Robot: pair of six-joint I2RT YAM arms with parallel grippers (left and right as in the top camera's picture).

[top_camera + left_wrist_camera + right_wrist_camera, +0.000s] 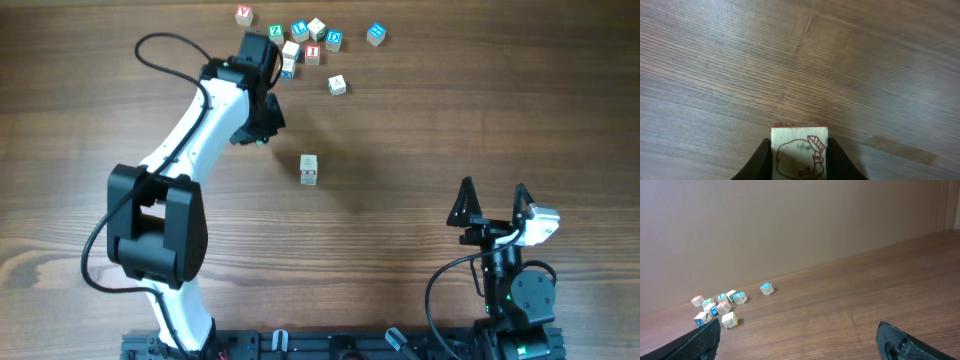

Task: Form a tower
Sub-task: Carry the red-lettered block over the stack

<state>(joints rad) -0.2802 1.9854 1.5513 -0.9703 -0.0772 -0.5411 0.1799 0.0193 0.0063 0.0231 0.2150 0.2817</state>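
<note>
The tower stands by itself on the wooden table, a narrow pale column seen from above with a red mark on its near side; from this angle its height in cubes is hard to judge, though it looks like more than one. The left gripper hangs to the left of the tower and a little beyond it, clearly apart from it, at the end of the white left arm that reaches in from the tower's near left. In the left wrist view its black fingers are clamped on a pale held cube, one pad against each side face, and the face toward the camera carries a red line drawing with a faint green touch; from overhead this cube is hidden under the gripper. The loose cubes lie scattered in a cluster well beyond the tower, with red, green and blue faces. One of them, the nearest cube, sits between that cluster and the tower, slightly to the tower's right. The right gripper rests well to the right of the tower and nearer the robot, its jaws spread wide apart, each dark fingertip filling a lower corner of the right wrist view
</note>
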